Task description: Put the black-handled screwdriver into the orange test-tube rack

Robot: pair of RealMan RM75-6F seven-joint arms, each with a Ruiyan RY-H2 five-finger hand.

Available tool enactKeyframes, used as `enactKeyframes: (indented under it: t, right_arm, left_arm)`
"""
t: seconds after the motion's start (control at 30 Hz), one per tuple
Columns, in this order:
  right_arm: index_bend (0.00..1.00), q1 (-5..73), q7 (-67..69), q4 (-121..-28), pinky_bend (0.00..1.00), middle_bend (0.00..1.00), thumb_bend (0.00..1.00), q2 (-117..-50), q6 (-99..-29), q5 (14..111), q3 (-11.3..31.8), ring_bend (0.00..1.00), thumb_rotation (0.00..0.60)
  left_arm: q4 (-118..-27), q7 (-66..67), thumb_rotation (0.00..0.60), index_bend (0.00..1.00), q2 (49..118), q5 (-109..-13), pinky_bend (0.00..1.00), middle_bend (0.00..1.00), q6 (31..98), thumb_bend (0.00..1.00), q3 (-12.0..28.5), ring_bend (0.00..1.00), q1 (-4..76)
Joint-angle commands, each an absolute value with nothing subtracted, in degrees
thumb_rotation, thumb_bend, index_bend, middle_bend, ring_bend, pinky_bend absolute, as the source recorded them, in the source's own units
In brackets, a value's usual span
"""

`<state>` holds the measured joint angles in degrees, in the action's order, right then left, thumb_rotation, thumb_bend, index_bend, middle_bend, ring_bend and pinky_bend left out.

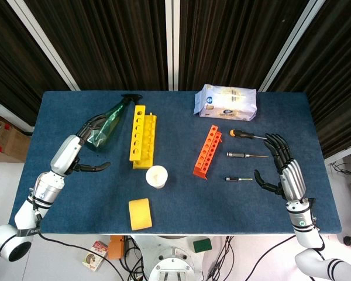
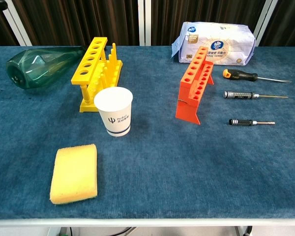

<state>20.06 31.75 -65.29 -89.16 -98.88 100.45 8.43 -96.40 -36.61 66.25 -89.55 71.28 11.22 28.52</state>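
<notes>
Only the head view catches the hands: the left hand hovers fingers-spread above the lying green glass flask, and the right hand hovers with fingers apart and nothing in them. Blue cloth-covered table, dark curtains behind. The black-handled screwdriver with the orange collar lies beside the orange plastic test-tube rack, just beyond the right fingertips.

left hand: black fingers, silver back; right hand: same | arms: white-and-silver segments, black joint bands
</notes>
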Motion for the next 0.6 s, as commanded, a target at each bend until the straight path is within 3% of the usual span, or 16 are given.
enactKeyframes:
  t: [0.03,0.6]
  right_arm:
    - [0.0,20.26,31.61,-65.23,0.0,0.02,0.44,-89.02,-98.78,100.32,8.3,0.0,0.6]
    - [0.0,19.29,29.64,-66.49,0.0,0.03,0.44,-86.93,-98.22,97.98,7.07,0.0,0.6]
  left_arm:
    - [-96.14,-36.87,0.6,0.08,66.49,-89.26,0.18,0.04,71.11,0.16,11.14,0.02,28.81]
    - [-97.29,-34.49,0.6,0.08,64.26,-89.86,0.18,0.04,70.45,0.16,8.22,0.02,28.67]
